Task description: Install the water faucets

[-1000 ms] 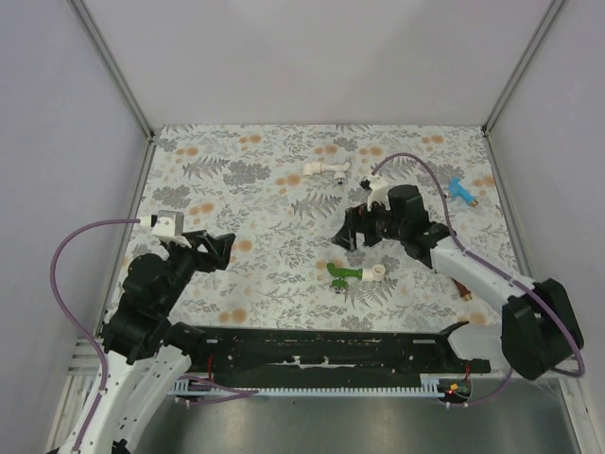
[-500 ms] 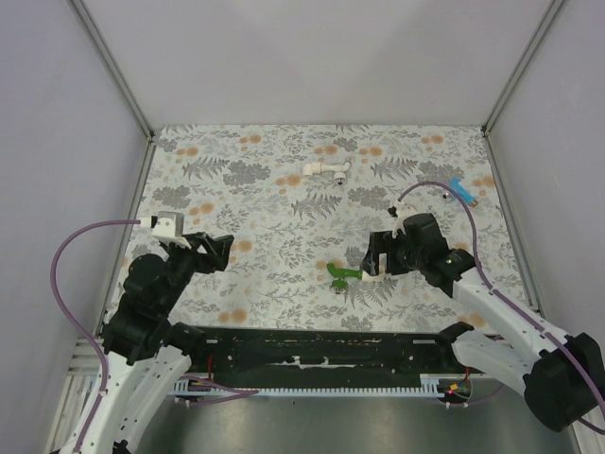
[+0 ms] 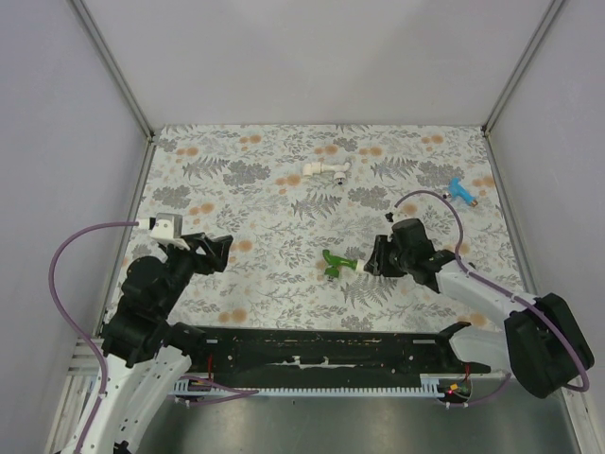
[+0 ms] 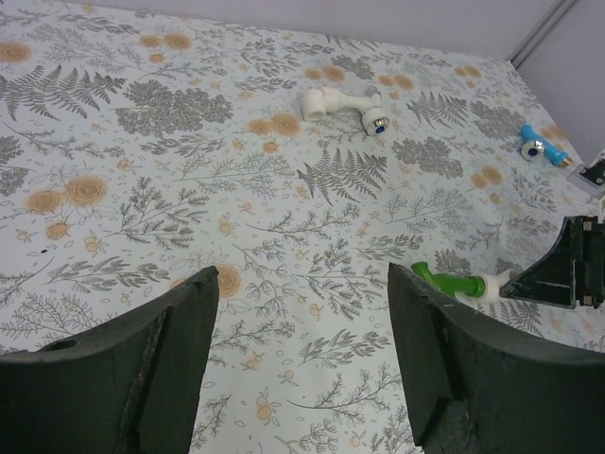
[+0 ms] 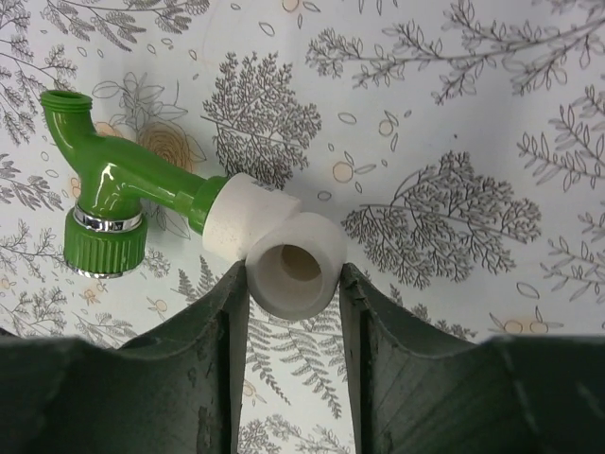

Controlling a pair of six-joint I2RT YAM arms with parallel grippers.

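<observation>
The bright green water faucet (image 3: 333, 262) (image 5: 113, 194) (image 4: 449, 282) lies on the flowered table mat, its stem plugged into a white elbow fitting (image 5: 284, 260). My right gripper (image 3: 373, 260) (image 5: 293, 274) is low over the mat and shut on that elbow, one finger touching each side of its open socket. A blue water faucet (image 3: 460, 192) (image 4: 539, 147) lies near the right wall. My left gripper (image 3: 222, 248) (image 4: 301, 274) hangs open above the mat at the left, holding nothing, well away from the green faucet.
A white pipe piece with a small tap end (image 3: 326, 169) (image 4: 345, 102) lies at the back middle. Grey walls (image 3: 85, 142) close the table on three sides. A black rail (image 3: 321, 350) runs along the near edge between the arm bases.
My right gripper came forward from the back and down, then closed on the white elbow. The green faucet shifted slightly left and away. The left arm stayed put.
</observation>
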